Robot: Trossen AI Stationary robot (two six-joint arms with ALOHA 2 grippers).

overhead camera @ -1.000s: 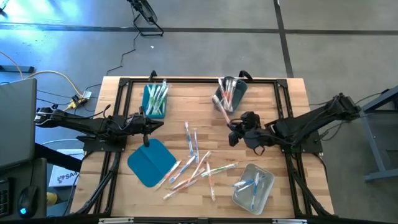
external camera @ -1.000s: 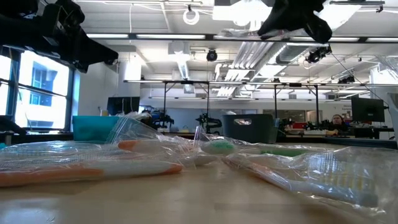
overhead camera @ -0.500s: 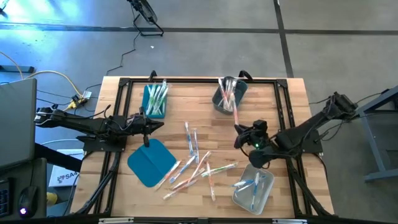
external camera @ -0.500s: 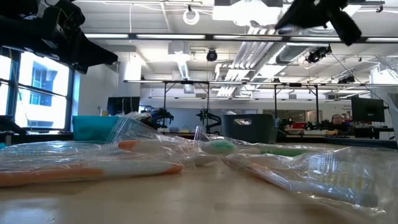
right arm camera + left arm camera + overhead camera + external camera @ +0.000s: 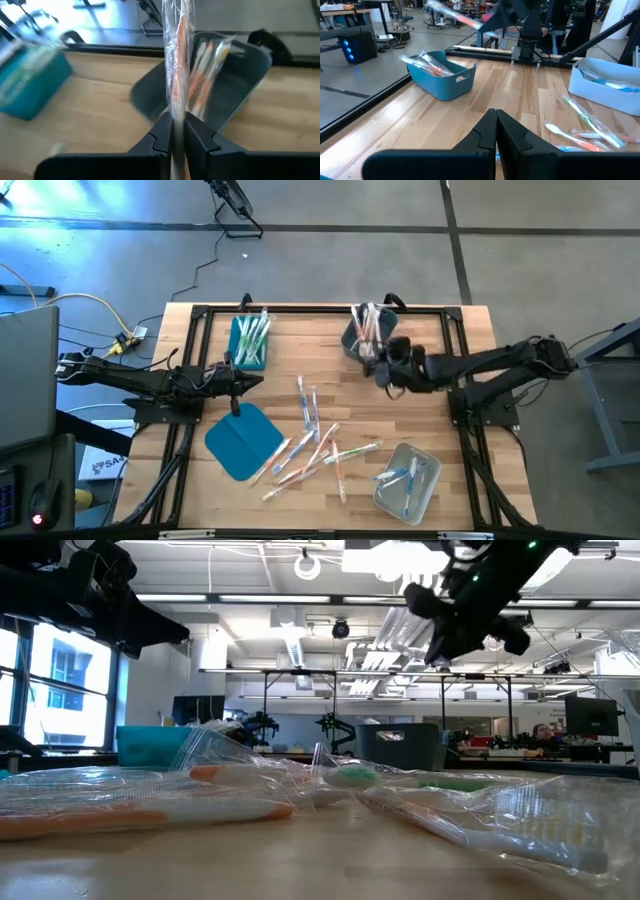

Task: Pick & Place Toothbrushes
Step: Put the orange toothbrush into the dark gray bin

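My right gripper (image 5: 379, 360) hovers just beside the grey bin (image 5: 372, 330) at the table's far side. It is shut on a wrapped pink-orange toothbrush (image 5: 178, 60) that points over that bin. The bin has several pink-orange toothbrushes (image 5: 207, 75) standing in it. Several loose toothbrushes (image 5: 318, 448) lie flat on the wood at the table's middle. My left gripper (image 5: 243, 383) waits shut and level at the left, above the flat teal lid (image 5: 241, 442). My right gripper pinches the wrapped toothbrush between its two fingers (image 5: 161, 134), lying along them. Most of its length (image 5: 176, 100) sticks out forward past the fingertips. The fingers slant down from the table's right side. The toothbrush is lifted clear, over the grey bin.
A teal bin (image 5: 249, 342) with green toothbrushes stands at the far left. A clear bin (image 5: 409, 480) holding blue ones sits near the front right. Black frame rails (image 5: 300, 308) run around the table's edges. Bare wood lies between the bins.
My right gripper, still shut on the toothbrush, first swung toward the table's near right. It then went back toward the far edge, up to the grey bin, and tipped downward. The toothbrush now points over that bin.
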